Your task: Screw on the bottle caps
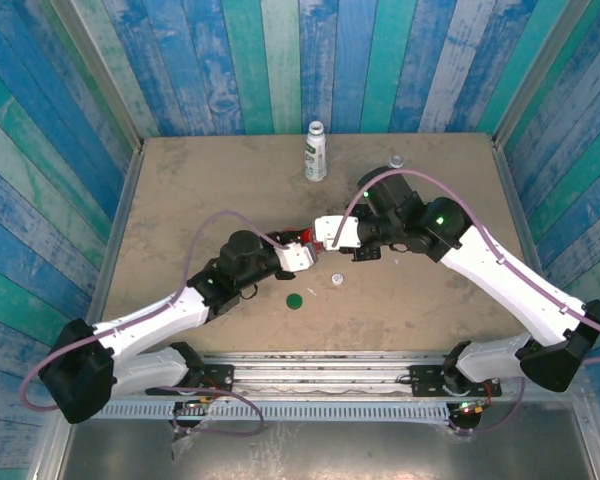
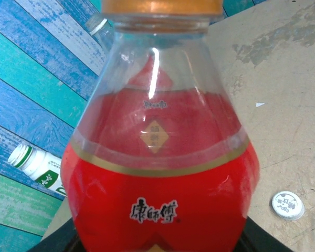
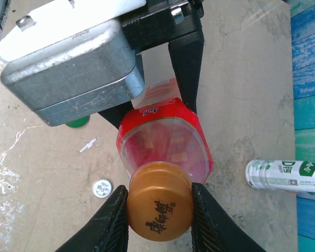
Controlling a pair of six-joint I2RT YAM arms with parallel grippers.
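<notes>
Orange cap point(image 3: 159, 207) sits on the bottle's point(image 3: 165, 139) neck. The right gripper point(image 3: 159, 212) is closed on it, one finger against each side. The left gripper point(image 1: 302, 252) clamps the bottle around its red-labelled body, tipped on its side well above the table point(image 1: 180, 200). A white cap point(image 1: 336, 279) lies just beside the bottle. The bottle looks empty, light and thin-walled, so a hard squeeze would probably dent it. The cap seems stiff and glossy, best pinched at its rim.

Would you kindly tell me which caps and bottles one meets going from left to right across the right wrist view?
green cap → white cap → orange cap → white bottle
</notes>
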